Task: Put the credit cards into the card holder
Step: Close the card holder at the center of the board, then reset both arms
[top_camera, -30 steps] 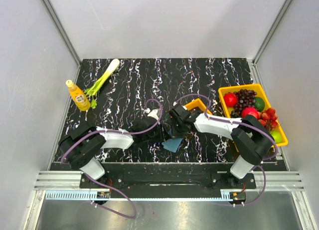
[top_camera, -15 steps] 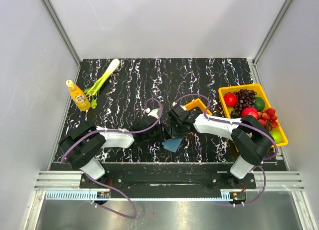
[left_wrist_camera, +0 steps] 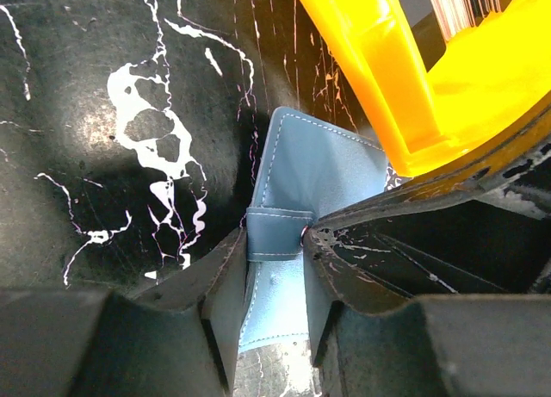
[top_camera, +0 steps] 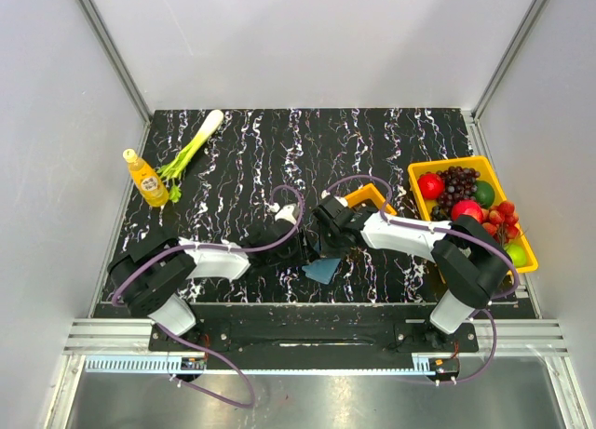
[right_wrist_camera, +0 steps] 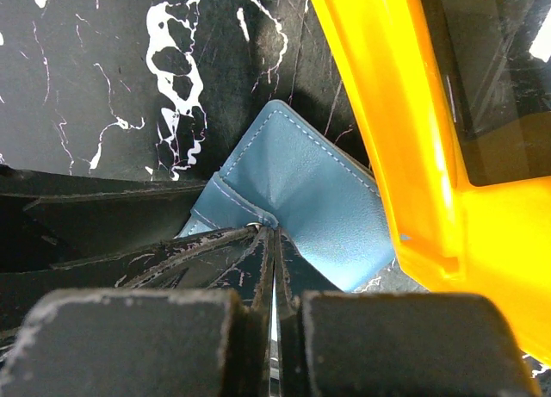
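The holder (top_camera: 322,269) lay on the table (top_camera: 242,159) at front centre, one corner against the orange tray (right_wrist_camera: 387,139); the left gripper (left_wrist_camera: 274,242) grasped its flap between both fingers; the right gripper (right_wrist_camera: 274,233) was clenched tight, tips touching the holder's fold; whether they pinched anything I could not tell.

A black tabletop (top_camera: 307,150) veined with white marbling fills the enclosure, walled by plain pale grey panels (top_camera: 307,38) at the back and both sides. Aluminium rails (top_camera: 112,61) run up the corners. In front lies a dull, seemingly steel shelf (top_camera: 307,392). The light is soft and even.
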Tool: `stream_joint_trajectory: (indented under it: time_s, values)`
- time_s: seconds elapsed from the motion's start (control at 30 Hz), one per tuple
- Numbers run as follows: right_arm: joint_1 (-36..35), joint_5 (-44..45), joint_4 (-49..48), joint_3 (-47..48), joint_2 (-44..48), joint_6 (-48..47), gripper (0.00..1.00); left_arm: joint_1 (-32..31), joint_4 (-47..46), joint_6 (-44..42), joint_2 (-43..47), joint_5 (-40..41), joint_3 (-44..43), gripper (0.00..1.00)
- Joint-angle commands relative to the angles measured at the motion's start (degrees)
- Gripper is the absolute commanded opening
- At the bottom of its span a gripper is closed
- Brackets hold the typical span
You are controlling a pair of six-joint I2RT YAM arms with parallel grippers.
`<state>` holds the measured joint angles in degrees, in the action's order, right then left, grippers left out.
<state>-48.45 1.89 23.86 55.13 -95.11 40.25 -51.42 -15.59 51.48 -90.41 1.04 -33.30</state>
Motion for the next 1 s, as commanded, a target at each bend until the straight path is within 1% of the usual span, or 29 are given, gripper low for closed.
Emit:
stream_joint_trajectory:
  time_s: [0.0,0.03,0.07,0.1,0.13,0.17,0.2,0.23,0.27,0.33,0.37,0.43,0.53,0.63,0.7,0.77,0.8,0.83,0.87,0.9,0.93,0.97]
  values:
    - [-0.9,2.1,-3.4,0.5,-2.4,-0.2,0.01,-0.2,11.7,-2.3,-1.4,6.4,5.0,0.31]
    - [-0.8,2.1,-3.5,0.4,-2.4,-0.3,0.01,-0.2,11.6,-2.3,-1.2,6.4,5.2,0.29]
    - [-0.9,2.0,-3.3,0.4,-2.3,-0.3,0.01,-0.2,11.8,-2.1,-1.1,6.7,5.1,0.28]
    - [-0.9,2.0,-3.4,0.4,-2.3,-0.3,0.01,-0.2,11.6,-2.0,-1.0,6.6,5.3,0.3]
    - [-0.9,2.0,-3.4,0.4,-2.4,-0.2,0.01,-0.2,11.1,-2.0,-1.0,6.4,5.5,0.34]
    - [-0.9,1.8,-3.5,0.4,-2.4,-0.2,0.01,-0.3,11.1,-1.9,-0.8,6.5,5.5,0.34]
    - [-0.9,1.8,-3.3,0.5,-2.4,-0.2,0.01,-0.2,11.1,-1.9,-0.6,6.6,5.7,0.21]
    - [-0.9,1.7,-3.4,0.5,-2.5,-0.2,0.01,-0.2,10.9,-1.8,-0.7,6.6,5.9,0.1]
    - [-0.9,1.7,-3.4,0.5,-2.4,-0.2,0.01,-0.3,10.8,-1.7,-0.6,6.5,5.9,0.1]
    - [-0.9,1.6,-3.4,0.5,-2.5,-0.3,0.01,-0.2,11.1,-1.9,-1.3,6.4,5.4,0.16]
    - [-0.8,1.5,-3.5,0.5,-2.5,-0.2,0.01,-0.2,11.1,-2.0,-1.6,6.3,5.2,0.17]
    - [-0.9,1.5,-3.4,0.5,-2.5,-0.3,0.01,-0.2,11.0,-2.0,-2.0,6.3,5.0,0.16]
    - [-0.9,1.4,-3.4,0.4,-2.5,-0.3,0.01,-0.2,10.8,-2.0,-2.5,6.2,4.7,0.13]
    - [-0.8,1.6,-3.4,0.2,-2.4,-0.3,0.02,-0.2,11.5,-2.2,-2.8,6.3,4.4,0.12]
    - [-0.9,2.1,-3.5,0.2,-1.3,-0.3,0.11,-0.2,11.3,-2.1,-1.7,6.9,5.1,0.17]
    - [-0.9,2.9,-3.6,0.5,0.4,-1.0,0.14,-0.2,11.0,-1.2,1.4,8.4,6.5,0.38]
    - [-0.8,3.3,-3.6,0.7,1.7,-1.6,0.15,-0.2,10.9,-0.9,3.1,9.5,7.4,0.42]
    - [-0.6,3.6,-4.3,0.8,3.0,-2.2,0.19,-0.2,10.8,-0.6,4.6,10.4,8.0,0.47]
    - [-0.3,3.7,-4.9,1.0,4.0,-2.8,0.24,-0.2,10.8,-0.3,6.4,11.3,8.6,0.55]
    - [0.1,3.8,-5.2,1.3,5.3,-3.3,0.26,-0.3,10.7,-0.2,8.0,12.0,9.0,0.58]
    - [0.5,4.1,-5.6,1.5,6.3,-4.0,0.31,-0.2,10.6,-0.2,9.4,12.5,9.5,0.61]
    - [1.0,4.4,-5.8,1.6,7.6,-4.3,0.36,-0.3,10.8,-0.2,10.9,13.4,9.7,0.67]
